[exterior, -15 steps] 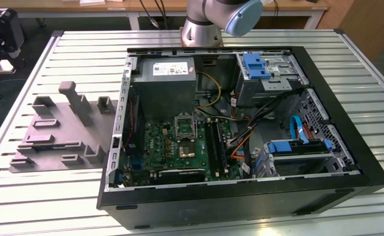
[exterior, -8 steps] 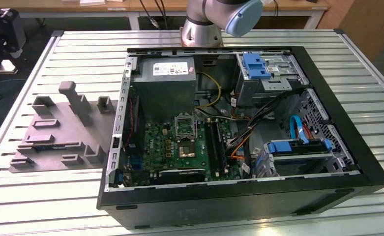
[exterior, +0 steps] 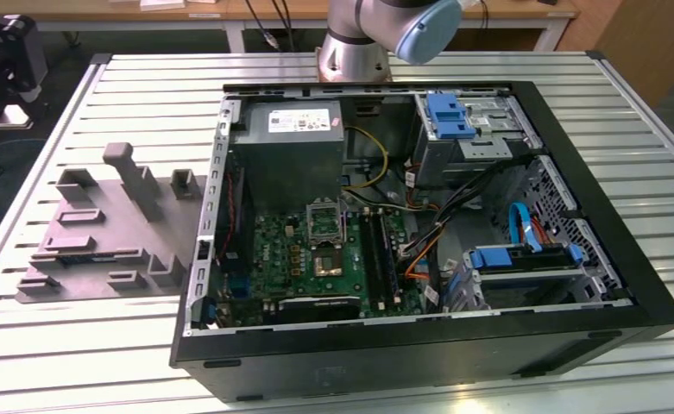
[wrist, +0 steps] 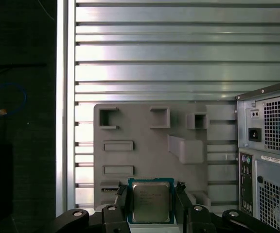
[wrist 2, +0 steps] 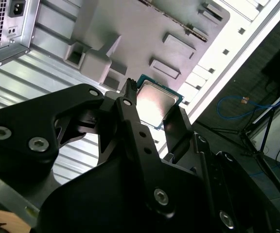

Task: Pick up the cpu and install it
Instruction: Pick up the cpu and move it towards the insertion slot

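- Gripping the cpu [wrist: 151, 202] by two opposite edges in the gripper [wrist: 152, 190], jaws narrowed to the chip's width, black fingers [wrist: 122, 200] touching it on either side in the first wrist view.
- Presenting the same hold in the second wrist view, with the cpu [wrist 2: 155, 103] lying flat between the fingers [wrist 2: 173, 127] and its silvery top facing the camera.
- Holding the chip lifted clear of the grey moulded tray [wrist: 145, 124], above the tray's pockets and ridges and not touching them.
- Placing that tray [exterior: 95, 246] flat on the slatted metal table [exterior: 84, 362], just beside the open computer case [exterior: 659, 315], on the exterior view's left of it.
- Looking down in the exterior view into the case lying on its side, with the green motherboard [exterior: 313, 263] facing up and the metal socket frame [exterior: 325, 222] near its middle, next to the grey power supply box [exterior: 291, 151].
- Rising from the table's far edge behind the case and running out past the picture's top: the arm [exterior: 371, 34].
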{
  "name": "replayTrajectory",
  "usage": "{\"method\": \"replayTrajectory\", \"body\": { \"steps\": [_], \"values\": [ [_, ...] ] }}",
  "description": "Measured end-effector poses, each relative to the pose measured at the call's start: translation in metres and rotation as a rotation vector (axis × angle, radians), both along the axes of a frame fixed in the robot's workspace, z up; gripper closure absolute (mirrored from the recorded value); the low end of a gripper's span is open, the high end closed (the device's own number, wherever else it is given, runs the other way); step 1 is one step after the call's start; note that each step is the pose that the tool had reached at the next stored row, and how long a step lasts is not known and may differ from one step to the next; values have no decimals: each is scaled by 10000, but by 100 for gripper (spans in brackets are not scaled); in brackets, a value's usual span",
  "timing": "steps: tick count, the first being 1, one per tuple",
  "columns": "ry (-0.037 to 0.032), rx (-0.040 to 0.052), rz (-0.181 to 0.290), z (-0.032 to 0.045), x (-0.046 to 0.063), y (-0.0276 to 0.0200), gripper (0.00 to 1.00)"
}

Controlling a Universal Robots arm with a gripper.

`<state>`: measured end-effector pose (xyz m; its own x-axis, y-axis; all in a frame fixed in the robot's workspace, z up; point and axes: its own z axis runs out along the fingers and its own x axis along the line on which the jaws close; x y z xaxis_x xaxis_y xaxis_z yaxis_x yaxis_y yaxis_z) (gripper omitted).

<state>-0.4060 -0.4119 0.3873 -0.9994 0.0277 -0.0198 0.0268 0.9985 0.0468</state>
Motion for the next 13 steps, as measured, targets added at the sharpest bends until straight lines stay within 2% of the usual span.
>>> {"method": "replayTrajectory", "body": {
  "steps": [13],
  "values": [
    [-1, 1, 0, -1, 30, 0, 53]
  ]
}}
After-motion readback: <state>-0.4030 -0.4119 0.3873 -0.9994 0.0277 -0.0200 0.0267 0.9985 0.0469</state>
